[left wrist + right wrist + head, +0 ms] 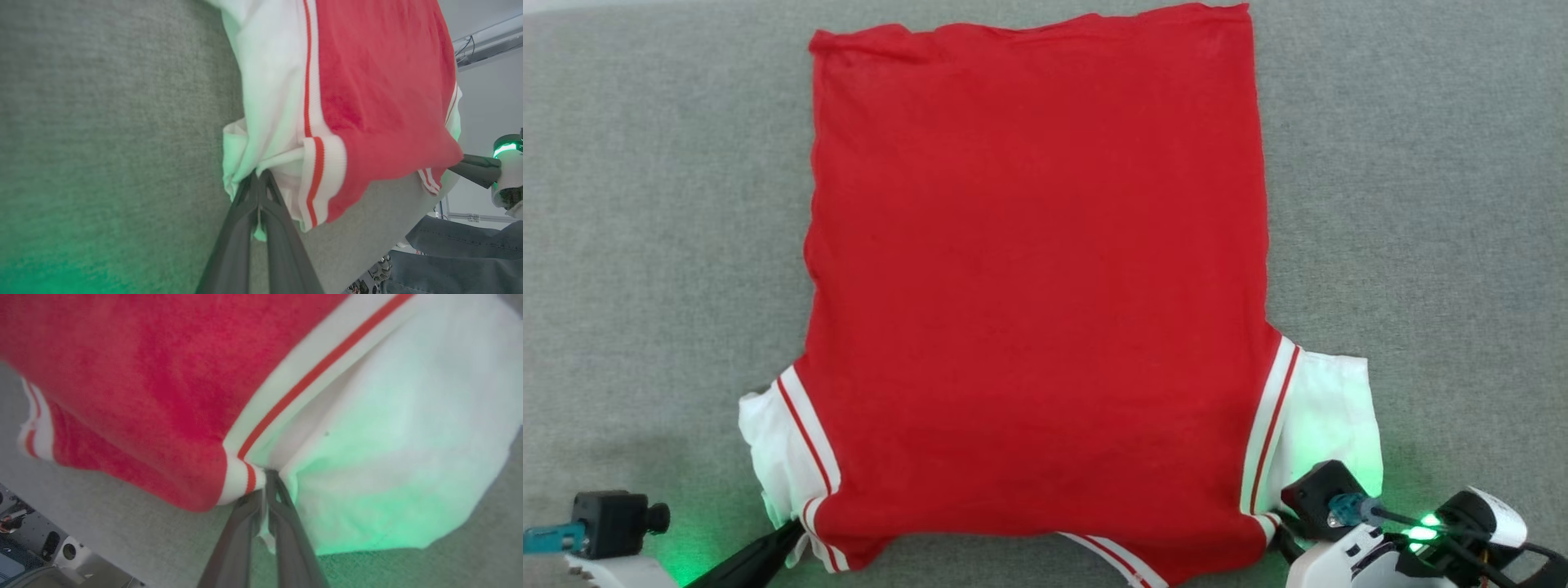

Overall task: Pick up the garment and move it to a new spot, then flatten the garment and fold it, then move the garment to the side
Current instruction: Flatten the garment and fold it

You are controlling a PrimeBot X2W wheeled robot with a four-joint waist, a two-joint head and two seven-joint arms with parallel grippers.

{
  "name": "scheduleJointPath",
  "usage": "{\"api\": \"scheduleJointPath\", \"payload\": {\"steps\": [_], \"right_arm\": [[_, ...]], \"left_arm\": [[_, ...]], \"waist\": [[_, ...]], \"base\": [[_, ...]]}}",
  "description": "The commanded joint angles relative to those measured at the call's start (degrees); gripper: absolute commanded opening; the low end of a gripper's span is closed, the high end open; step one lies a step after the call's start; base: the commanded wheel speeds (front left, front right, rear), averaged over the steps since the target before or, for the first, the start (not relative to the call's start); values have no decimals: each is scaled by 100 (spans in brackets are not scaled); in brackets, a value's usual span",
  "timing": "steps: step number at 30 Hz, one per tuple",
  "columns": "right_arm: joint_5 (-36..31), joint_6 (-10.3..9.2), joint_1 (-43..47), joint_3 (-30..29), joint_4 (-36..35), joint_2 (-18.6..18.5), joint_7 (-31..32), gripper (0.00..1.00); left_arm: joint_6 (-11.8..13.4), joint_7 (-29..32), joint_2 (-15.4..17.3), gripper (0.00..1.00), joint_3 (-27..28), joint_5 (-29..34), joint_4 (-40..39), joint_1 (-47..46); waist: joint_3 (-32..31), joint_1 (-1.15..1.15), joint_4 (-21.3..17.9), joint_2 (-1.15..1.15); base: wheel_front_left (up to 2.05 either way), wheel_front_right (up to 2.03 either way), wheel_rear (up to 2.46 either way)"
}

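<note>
The red garment (1037,286) lies spread flat on the grey surface (645,245), with white striped bands and white lining showing at both near corners. My left gripper (792,531) is shut on the garment's near left corner; in the left wrist view the closed fingers (245,220) pinch the white cloth (269,102). My right gripper (1278,531) is shut on the near right corner. The right wrist view has the closed fingertips (286,506) pinching the cloth where the striped band meets the white lining (388,437).
Grey felt-like cover (1421,204) runs wide on both sides of the garment. Its near edge (367,237) is just behind the grippers. A person's jeans-clad legs (457,253) show past that edge in the left wrist view. Green light from my wrists tints the cloth.
</note>
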Motion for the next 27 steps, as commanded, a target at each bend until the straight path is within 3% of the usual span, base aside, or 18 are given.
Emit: {"api": "scheduleJointPath", "payload": {"steps": [1, 5, 9, 12, 15, 21, 27], "right_arm": [[-266, -34, -87, -108, -9, 17, 39, 100], [-407, -19, 271, -252, -899, 207, 351, 100], [-472, -20, 366, -542, -2003, 173, 1044, 100], [-286, -20, -64, -805, -2581, 237, 1592, 100], [-85, -20, -849, -1172, -2718, 300, 2094, 100], [-34, -19, -3014, -1707, -1739, 348, 2617, 100], [-836, -20, -5165, -1940, 208, 610, 1985, 100]], "left_arm": [[110, -8, -122, 0, -71, 15, 156, -13], [108, -160, -110, 0, -72, -20, -18, 9], [87, -271, -57, 0, -24, 96, -318, -81], [80, -318, 64, 0, 5, 179, -539, -169], [79, -336, 105, 0, -33, 323, -716, -349], [73, -367, 68, 0, -187, 457, -857, -739], [107, -362, -63, 0, -388, 483, -778, -1156]], "waist": [[1, 0, -58, 0], [26, 0, -104, 0], [144, 0, -23, 0], [296, 0, 96, 0], [494, 0, 293, 0], [915, 0, 690, 0], [1368, 0, 1018, 0]], "base": [[0, 0, 0], [0, 0, 0], [0, 0, 0], [0, 0, 0], [0, 0, 0], [0, 0, 0], [0, 0, 0]]}}
